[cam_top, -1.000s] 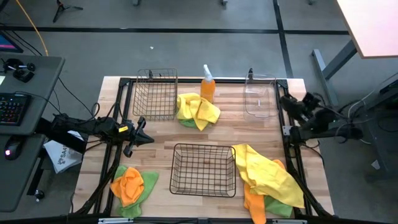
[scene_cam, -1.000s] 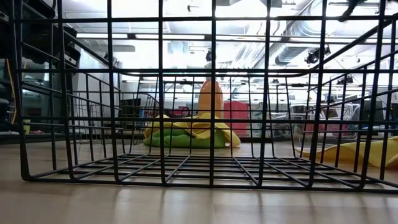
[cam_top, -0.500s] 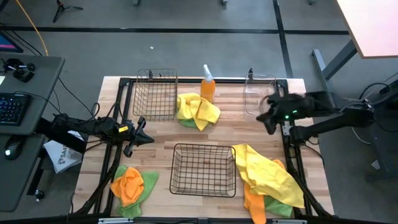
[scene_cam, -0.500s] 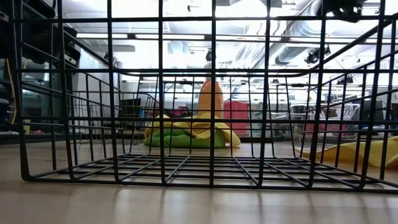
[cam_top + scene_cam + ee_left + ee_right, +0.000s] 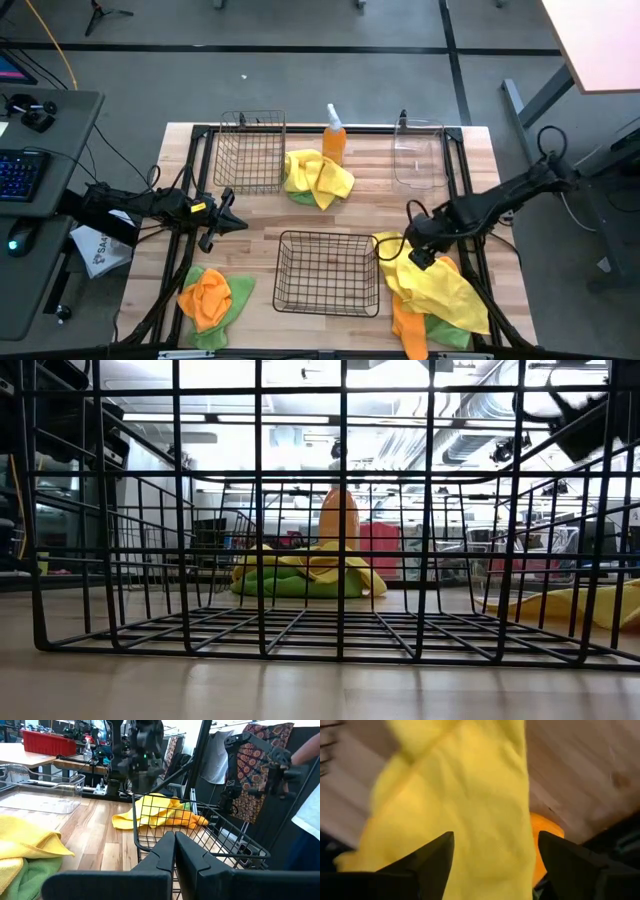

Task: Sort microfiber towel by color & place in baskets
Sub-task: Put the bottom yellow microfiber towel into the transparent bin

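Note:
A yellow towel (image 5: 432, 275) lies on top of an orange and a green one at the table's near right. My right gripper (image 5: 416, 254) hangs open above its far left part, fingers pointing down; the yellow cloth (image 5: 470, 805) fills the gap between them in the right wrist view. In the low view this gripper (image 5: 578, 420) is well above the table. My left gripper (image 5: 236, 222) is shut and empty at the left, level, pointing right. The wide wire basket (image 5: 328, 272) stands near the middle, the taller narrow basket (image 5: 250, 150) at the far left, and the clear bin (image 5: 418, 155) at the far right.
An orange spray bottle (image 5: 334, 140) stands at the far middle, with a yellow-on-green towel pile (image 5: 318, 178) beside it. An orange-on-green pile (image 5: 210, 295) lies at the near left. Bare wood shows between the baskets. A person stands beyond the table (image 5: 305, 820).
My right arm has swung in from the table's right edge, first across the far right by the clear bin, then toward the near edge and down, until its gripper is over the yellow towel. The towels and baskets have not moved.

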